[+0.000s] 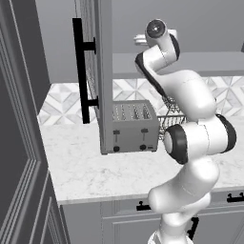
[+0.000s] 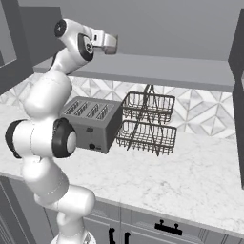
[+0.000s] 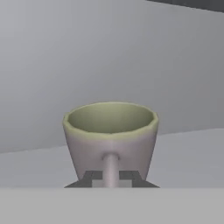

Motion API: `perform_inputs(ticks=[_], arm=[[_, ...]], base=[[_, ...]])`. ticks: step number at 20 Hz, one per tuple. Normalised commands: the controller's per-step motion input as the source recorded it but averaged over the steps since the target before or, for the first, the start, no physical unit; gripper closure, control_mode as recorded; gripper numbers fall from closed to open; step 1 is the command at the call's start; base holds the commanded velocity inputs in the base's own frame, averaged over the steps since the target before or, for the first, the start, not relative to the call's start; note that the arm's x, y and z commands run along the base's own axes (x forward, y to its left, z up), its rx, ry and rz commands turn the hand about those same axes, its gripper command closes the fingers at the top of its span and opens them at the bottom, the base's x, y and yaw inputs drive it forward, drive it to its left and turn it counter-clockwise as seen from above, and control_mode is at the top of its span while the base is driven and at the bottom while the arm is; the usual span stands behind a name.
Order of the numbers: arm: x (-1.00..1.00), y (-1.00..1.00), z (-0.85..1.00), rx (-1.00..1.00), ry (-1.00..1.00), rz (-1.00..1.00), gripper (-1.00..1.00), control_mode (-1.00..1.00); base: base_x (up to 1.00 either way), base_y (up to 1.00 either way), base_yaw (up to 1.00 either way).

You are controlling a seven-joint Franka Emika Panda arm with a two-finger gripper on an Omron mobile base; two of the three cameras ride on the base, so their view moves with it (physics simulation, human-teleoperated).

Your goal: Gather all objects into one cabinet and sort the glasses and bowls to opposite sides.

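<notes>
In the hand view a pinkish-grey handled mug (image 3: pixel 111 127) with a yellow-green rim and inside stands upright on the pale-grey shelf (image 3: pixel 188 153) of the cabinet, its thin handle pointing at the camera. My gripper (image 3: pixel 111 177) is shut on that handle, one dark fingertip on each side. From the right base view the gripper (image 2: pixel 113 45) reaches into the upper cabinet just above the shelf (image 2: pixel 162 71). The left base view shows the hand (image 1: pixel 142 39) at the same height beside the open cabinet door (image 1: pixel 102 71). The glasses and bowls are out of view.
A silver toaster (image 2: pixel 90 121) sits on the marble counter (image 2: pixel 190 176) under the cabinet, with a two-tier wire basket rack (image 2: pixel 147 124) to its right. The open door's black bar handle (image 1: pixel 80 71) hangs left of the arm. Lower drawers (image 2: pixel 167 228) line the counter front.
</notes>
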Motion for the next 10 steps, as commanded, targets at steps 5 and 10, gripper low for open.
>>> perform_inputs(ticks=[5,10], arm=[[-0.82,0.03,0.22,-0.14,-0.25,0.09,1.00,-1.00],[-0.92,0.12,0.16,-0.05,-0.16,0.02,1.00,-1.00]], base=[[0.00,0.00,0.00],[0.00,0.00,0.00]])
